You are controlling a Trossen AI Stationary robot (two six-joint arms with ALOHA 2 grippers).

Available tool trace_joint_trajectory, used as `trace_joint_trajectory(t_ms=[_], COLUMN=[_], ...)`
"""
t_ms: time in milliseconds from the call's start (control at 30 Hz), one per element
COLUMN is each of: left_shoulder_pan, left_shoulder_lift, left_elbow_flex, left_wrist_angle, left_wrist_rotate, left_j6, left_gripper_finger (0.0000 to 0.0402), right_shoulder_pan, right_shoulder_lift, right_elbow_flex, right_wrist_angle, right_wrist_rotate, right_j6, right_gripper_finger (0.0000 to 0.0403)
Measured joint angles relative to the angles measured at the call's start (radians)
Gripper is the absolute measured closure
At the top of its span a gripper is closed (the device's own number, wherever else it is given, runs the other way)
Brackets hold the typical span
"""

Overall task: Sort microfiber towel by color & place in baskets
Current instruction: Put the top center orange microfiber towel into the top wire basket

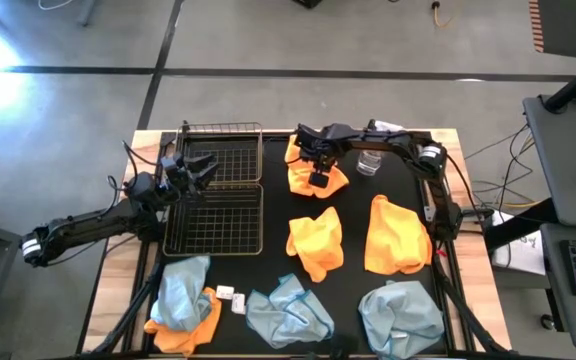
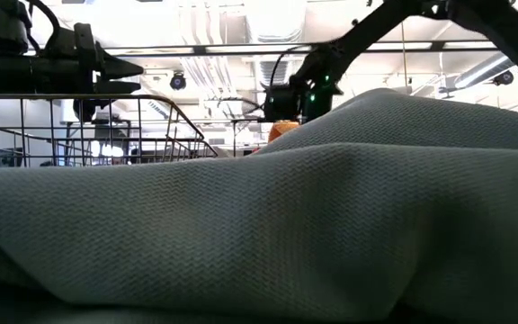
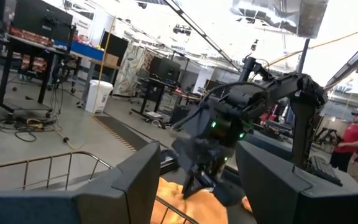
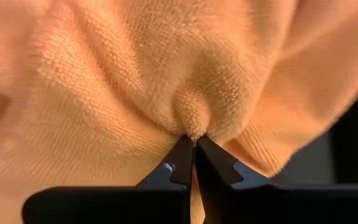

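An orange towel (image 1: 330,181) lies at the table's far middle, and my right gripper (image 1: 318,168) is over it, shut on it. Two more orange towels (image 1: 315,240) (image 1: 396,235) lie mid-table. Three pale blue-grey towels (image 1: 183,288) (image 1: 288,312) (image 1: 400,315) lie along the near edge, the left one resting on another orange towel (image 1: 183,333). Two black wire baskets (image 1: 223,150) (image 1: 213,222) stand side by side on the left. My left gripper (image 1: 194,170) hovers open over them, touching nothing. My right gripper (image 4: 193,152) pinches a small raised fold (image 4: 191,121) near the middle of the orange towel between its two fingertips, only at their free ends. It comes from above, pointing down. The cloth around the pinch gathers in wrinkles toward the fingertips; the towel's edges spread out on the table.
A clear spray bottle (image 1: 370,161) stands just right of the held towel, under the right arm. Small white objects (image 1: 230,295) lie near the left blue-grey towel. A blue-grey towel (image 2: 259,234) fills the low view's foreground. People stand in the room beyond (image 3: 353,140).
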Motion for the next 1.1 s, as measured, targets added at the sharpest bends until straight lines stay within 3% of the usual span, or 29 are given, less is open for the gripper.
trace_joint_trajectory(t_ms=[467, 1100], left_shoulder_pan=[0.000, 0.000], left_shoulder_lift=[-0.006, -0.006], left_elbow_flex=[0.000, 0.000], left_wrist_angle=[0.020, 0.020], left_wrist_rotate=[0.000, 0.000], left_j6=[-0.017, -0.043], left_gripper_finger=[0.0208, 0.0208], right_shoulder_pan=[0.000, 0.003], right_shoulder_lift=[-0.254, -0.455], right_elbow_flex=[0.001, 0.001], right_wrist_angle=[0.056, 0.447], right_wrist_rotate=[0.002, -0.007], right_j6=[0.065, 0.125], right_gripper_finger=[0.0394, 0.0394])
